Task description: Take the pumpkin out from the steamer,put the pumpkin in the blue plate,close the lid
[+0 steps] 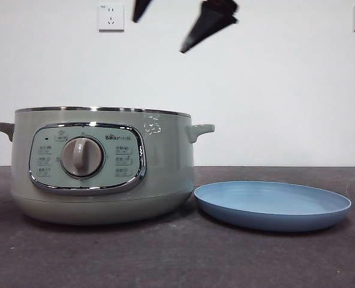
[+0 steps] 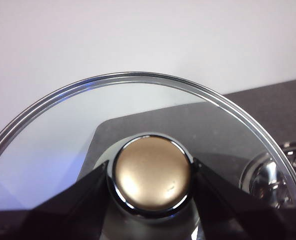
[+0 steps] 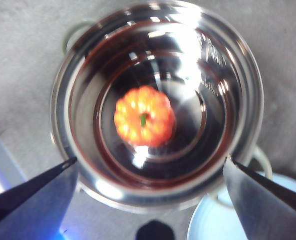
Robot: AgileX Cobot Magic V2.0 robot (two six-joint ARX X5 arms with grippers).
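Pumpkin orange, ribbed, inside steamer, right pincer spread wide, left pincer clamping lid knob

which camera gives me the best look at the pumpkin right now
The right wrist view. It looks straight down into the open steamer, where the pumpkin sits in the middle of the shiny bowl. In the front view the steamer's wall hides it, and the left wrist view shows only the lid.

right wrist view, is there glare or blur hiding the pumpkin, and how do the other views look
Right wrist view: bright glare streaks the steamer's metal bowl, and the pumpkin is soft-focused but plain to see. Left wrist view: the lid knob shows a small highlight. Front view: evenly lit and sharp.
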